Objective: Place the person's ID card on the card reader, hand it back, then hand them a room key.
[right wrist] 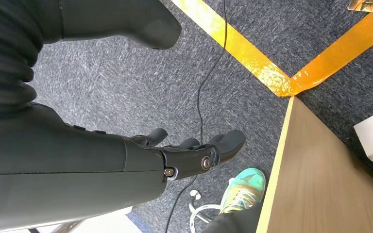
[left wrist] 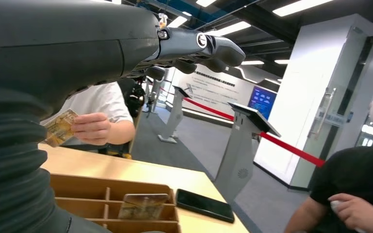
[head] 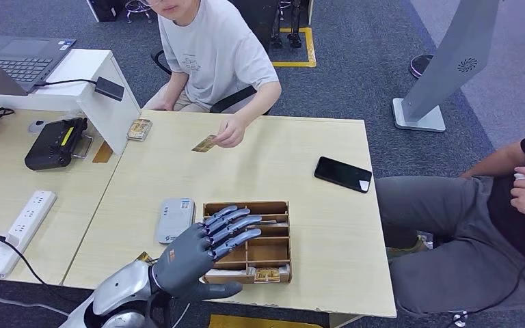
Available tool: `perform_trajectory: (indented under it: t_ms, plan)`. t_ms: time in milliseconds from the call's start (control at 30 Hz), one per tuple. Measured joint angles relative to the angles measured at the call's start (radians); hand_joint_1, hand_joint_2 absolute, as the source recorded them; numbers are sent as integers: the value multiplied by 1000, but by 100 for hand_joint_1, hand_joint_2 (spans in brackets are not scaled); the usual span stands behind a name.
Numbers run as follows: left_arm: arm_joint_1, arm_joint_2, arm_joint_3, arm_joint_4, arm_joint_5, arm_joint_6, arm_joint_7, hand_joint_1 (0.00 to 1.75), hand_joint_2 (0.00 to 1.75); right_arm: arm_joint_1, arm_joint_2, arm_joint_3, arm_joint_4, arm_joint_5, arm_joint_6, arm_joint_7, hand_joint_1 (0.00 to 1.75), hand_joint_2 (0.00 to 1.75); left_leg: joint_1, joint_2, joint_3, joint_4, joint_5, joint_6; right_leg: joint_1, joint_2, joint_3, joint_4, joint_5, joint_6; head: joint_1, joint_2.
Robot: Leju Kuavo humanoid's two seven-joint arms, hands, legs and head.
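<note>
Head view shows the task barely begun: the person's hand (head: 231,132) holds the ID card (head: 204,143) out over the table (head: 314,225), well apart from the robot. The left hand (head: 202,249) hovers above the wooden tray (head: 279,205), its fingers (head: 236,225) apart and stretched, holding nothing. The card reader (head: 176,220) lies just beside the tray, bare. A room key (head: 267,275) seems to sit in the tray's near compartment. The right hand (right wrist: 189,155) hangs over the floor, fingers loosely apart, empty. Taking, reading, returning and key handover all remain.

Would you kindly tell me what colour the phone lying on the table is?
Black, with a glossy dark screen; the phone shows best in the head view.
</note>
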Motion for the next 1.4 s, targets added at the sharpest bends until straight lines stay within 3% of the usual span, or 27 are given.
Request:
perform_trajectory:
  t_ms: [233,633,933,1400]
  plan:
    - [0,-19,-16,5,-18,8,6,0,175,0,0,0,2,0,0,0,0,175,0,0,0,0,0,0,0,0,0,0,0,0,0,0]
    - [3,-28,-132,146,-343,182,91,0,175,0,0,0,3,-3,4,0,0,175,0,0,0,0,0,0,0,0,0,0,0,0,0,0]
    - [15,-70,-173,306,-355,211,106,0,175,0,0,9,3,-3,4,7,0,175,0,0,0,0,0,0,0,0,0,0,0,0,0,0]
    - [22,-97,-175,379,-340,205,117,0,175,0,0,15,3,-8,5,10,0,175,0,0,0,0,0,0,0,0,0,0,0,0,0,0]
